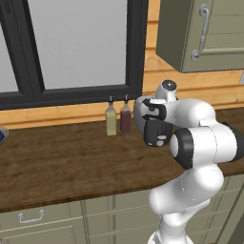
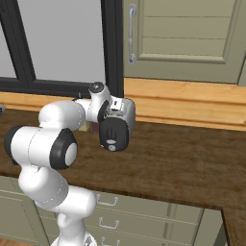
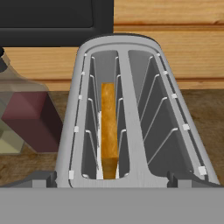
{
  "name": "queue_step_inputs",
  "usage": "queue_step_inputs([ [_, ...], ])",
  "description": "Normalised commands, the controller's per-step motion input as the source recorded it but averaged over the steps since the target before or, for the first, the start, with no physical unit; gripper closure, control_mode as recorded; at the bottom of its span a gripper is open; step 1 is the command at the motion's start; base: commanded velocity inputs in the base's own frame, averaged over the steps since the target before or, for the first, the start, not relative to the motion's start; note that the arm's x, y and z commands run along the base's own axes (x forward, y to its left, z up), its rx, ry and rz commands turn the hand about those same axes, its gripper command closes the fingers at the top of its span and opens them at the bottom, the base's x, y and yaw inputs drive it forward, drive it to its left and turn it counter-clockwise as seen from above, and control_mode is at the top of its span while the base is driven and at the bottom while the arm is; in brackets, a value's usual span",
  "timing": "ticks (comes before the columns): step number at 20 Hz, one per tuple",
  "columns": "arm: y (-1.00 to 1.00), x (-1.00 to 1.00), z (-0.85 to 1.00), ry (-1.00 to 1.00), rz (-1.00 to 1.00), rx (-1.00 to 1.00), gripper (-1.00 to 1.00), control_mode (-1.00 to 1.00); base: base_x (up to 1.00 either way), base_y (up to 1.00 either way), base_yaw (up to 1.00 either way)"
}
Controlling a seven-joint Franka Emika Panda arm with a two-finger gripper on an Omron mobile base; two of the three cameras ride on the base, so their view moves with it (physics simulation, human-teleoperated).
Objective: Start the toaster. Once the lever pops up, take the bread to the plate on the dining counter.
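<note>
Directly over the toaster (image 3: 131, 113) the jaws are hanging spread wide, nothing pinched; bread (image 3: 109, 127) is sitting in its left slot.

We are seeing flat, even rendered light in all three views, bright with no glare. The arm (image 1: 200, 143) is casting no visible shadow on the worktop (image 1: 71, 162). Edges are looking slightly soft and pixelated, without distortion.

Toaster (image 3: 131, 109) front cut off; bread (image 3: 108, 127) mostly hidden.
</note>
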Motion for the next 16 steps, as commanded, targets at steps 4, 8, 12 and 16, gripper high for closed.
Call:
queue_step_inputs([
  [4, 0.00, 0.00, 0.00, 0.00, 0.00, 0.00, -1.00, -1.00, 0.00, 0.00, 0.00],
  [8, 0.00, 0.00, 0.00, 0.00, 0.00, 0.00, -1.00, -1.00, 0.00, 0.00, 0.00],
  [12, 0.00, 0.00, 0.00, 0.00, 0.00, 0.00, -1.00, -1.00, 0.00, 0.00, 0.00],
  [16, 0.00, 0.00, 0.00, 0.00, 0.00, 0.00, -1.00, -1.00, 0.00, 0.00, 0.00],
])
